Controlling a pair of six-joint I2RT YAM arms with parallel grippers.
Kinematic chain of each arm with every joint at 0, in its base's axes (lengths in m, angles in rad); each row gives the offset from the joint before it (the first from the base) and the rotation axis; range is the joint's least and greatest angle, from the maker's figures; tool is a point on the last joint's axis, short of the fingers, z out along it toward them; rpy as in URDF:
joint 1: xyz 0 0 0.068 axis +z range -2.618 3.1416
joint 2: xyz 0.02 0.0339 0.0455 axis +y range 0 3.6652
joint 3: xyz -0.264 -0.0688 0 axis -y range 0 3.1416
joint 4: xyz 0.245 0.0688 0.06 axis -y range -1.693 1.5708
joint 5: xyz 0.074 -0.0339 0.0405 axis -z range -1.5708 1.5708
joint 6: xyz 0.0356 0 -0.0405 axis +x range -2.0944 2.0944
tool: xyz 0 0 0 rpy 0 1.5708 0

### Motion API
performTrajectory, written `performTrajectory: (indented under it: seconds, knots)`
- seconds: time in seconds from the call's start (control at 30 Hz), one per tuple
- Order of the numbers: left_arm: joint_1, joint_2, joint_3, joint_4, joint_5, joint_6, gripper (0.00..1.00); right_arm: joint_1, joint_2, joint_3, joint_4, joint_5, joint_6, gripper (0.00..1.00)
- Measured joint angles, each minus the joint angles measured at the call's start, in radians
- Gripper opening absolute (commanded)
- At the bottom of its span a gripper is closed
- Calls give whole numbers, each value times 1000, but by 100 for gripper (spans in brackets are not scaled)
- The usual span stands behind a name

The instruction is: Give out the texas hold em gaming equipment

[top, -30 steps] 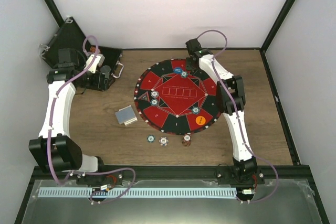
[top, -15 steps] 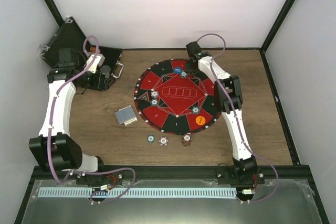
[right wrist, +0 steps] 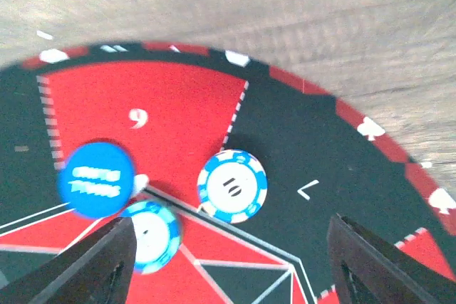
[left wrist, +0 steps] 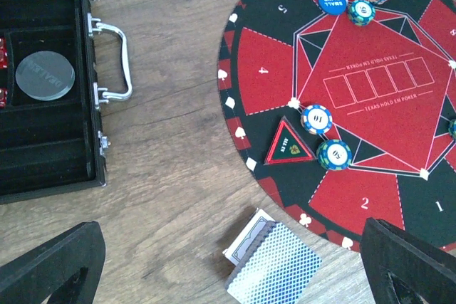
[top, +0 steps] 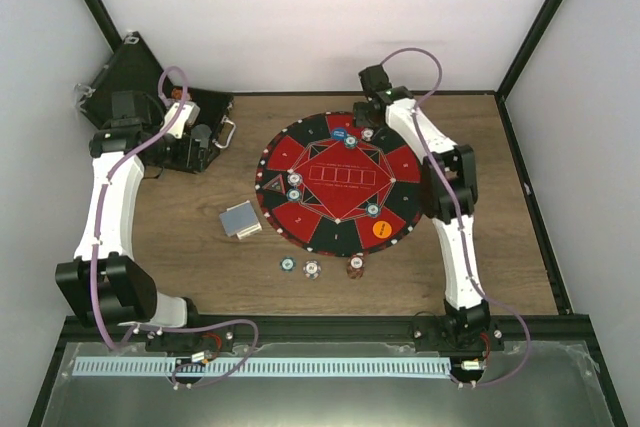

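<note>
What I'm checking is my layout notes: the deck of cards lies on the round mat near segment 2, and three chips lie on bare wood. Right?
Not quite: the deck of cards lies on the wooden table, just off the round mat near segment 2, as the left wrist view shows. Three chips do lie on bare wood.
</note>
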Motion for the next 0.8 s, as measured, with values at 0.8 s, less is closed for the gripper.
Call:
performTrajectory:
  seconds: [0.8]
  knots:
    - [0, -4, -19, 20, 15, -10, 100, 740, -663, -993, 160, 11, 159, 93]
